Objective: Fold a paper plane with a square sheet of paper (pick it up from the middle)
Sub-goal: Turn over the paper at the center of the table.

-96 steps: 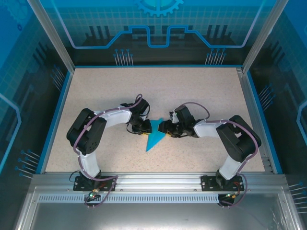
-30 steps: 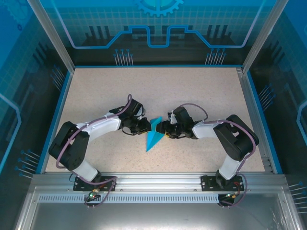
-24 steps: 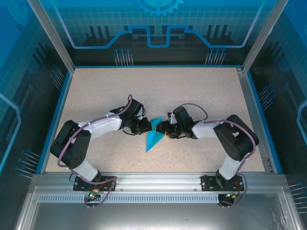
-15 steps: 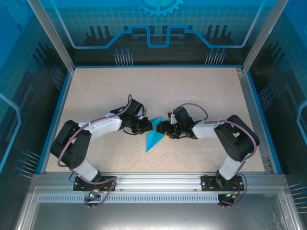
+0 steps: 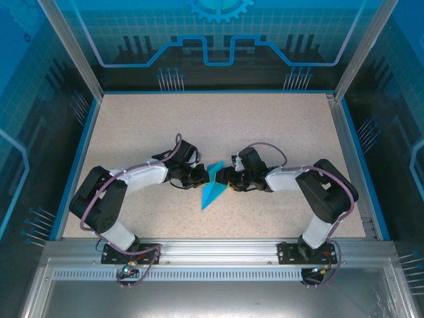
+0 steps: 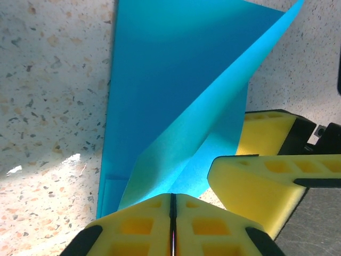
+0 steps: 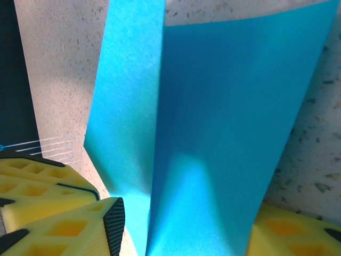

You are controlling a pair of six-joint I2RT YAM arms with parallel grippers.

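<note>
Speckled tabletop (image 5: 265,126): paper plane (image 5: 213,187) between hands; left hand (image 6: 172,213) shut beside it, right hand (image 7: 184,229) part-open, straddling raised flap.

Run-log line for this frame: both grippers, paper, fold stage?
left gripper: jaws shut beside the paper plane | right gripper: jaws open, astride the paper | stage: part-folded, lying on the table

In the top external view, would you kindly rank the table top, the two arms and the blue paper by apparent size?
1. table top
2. left arm and right arm, too alike to rank
3. blue paper
</note>
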